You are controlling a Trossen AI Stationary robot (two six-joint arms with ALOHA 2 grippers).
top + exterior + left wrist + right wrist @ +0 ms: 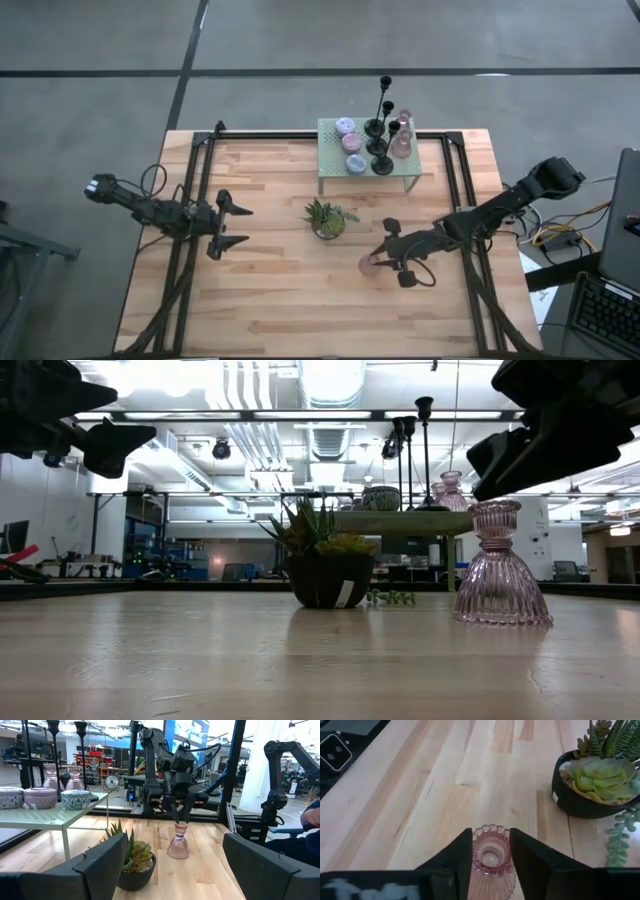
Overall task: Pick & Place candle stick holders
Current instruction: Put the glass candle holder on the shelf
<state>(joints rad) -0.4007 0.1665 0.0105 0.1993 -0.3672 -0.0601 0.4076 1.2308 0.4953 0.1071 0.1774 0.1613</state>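
Note:
A pink ribbed glass candle holder [368, 265] stands upright on the wood table, right of centre. It also shows in the low view [500, 570]. My right gripper [378, 260] is shut on its top cup. My left gripper [243, 226] hovers open and empty over the table's left half. At the far edge, a pale green mesh rack [335, 165] carries three slim black candlesticks [383, 120], small round holders [350, 145] and two more pink glass holders [402, 135]. My right gripper pinches the holder's top cup [491, 851] between its two fingers [460, 862], one on each side of the scalloped rim [476, 845]. The fingers come from above, slanting in from the table's right. The holder stands upright with its base [500, 618] on the table.
A small spiky green plant in a dark pot [328, 218] stands mid-table between the two grippers, just left of the held holder. The rack's legs stand behind the plant. Bare wood lies along the near half of the table [300, 310]. A laptop and cables [600, 290] sit off the right edge.

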